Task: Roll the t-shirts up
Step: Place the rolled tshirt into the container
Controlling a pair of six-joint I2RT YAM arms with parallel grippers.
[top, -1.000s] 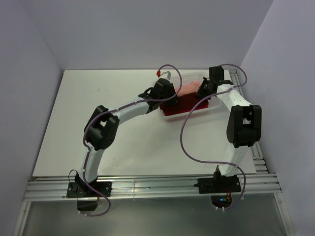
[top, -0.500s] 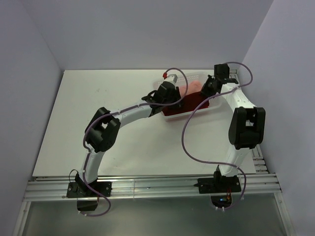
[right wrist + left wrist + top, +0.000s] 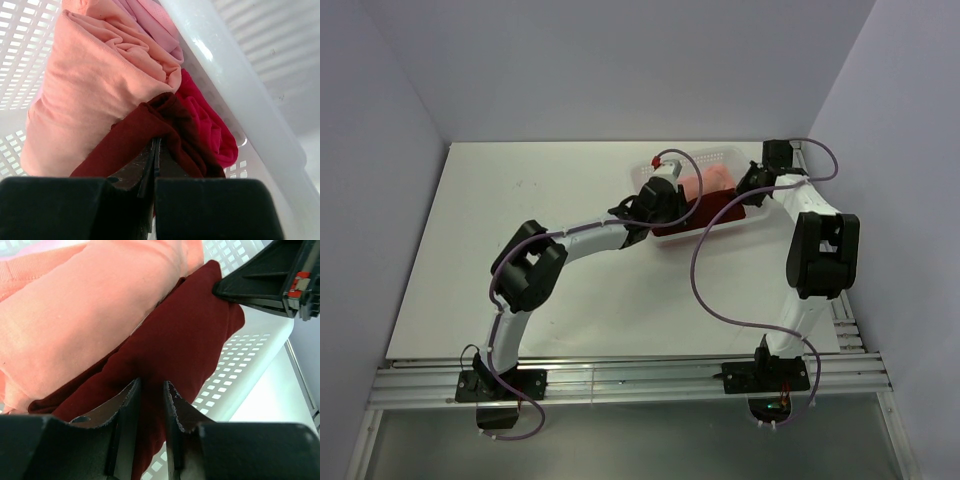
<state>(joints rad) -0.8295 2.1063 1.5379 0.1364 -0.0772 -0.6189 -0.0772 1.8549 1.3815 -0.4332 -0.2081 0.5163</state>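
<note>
Both arms have crept slightly to the right over the last second. The maroon t-shirt (image 3: 185, 335), which a second ago already lay inside the white basket (image 3: 235, 65), is still much the same band strung between the two pincers.

- Left pincer (image 3: 150, 390): closed to a narrow gap, with a fold of maroon cloth nipped between the fingers. The shirt runs up and away from its tips to the far corner.
- Right pincer (image 3: 155, 145): fingers pressed to a slit on the maroon shirt's bunched edge.
- Peach t-shirt (image 3: 75, 315): folded bundle lying against the maroon one, up and left of the left pincer's tips, inside the basket.
- Crimson t-shirt (image 3: 210, 125): wedged right of the right pincer, against the basket wall.
- A paler pink garment (image 3: 155, 25) sits beyond the peach one.

Judgement: with both ends held, the maroon shirt still has to be drawn out of the basket. Nothing is rolled yet, and the shirt must first be laid flat on the surface.

Writing: none legible. No neck label or brand mark shows in any view.
</note>
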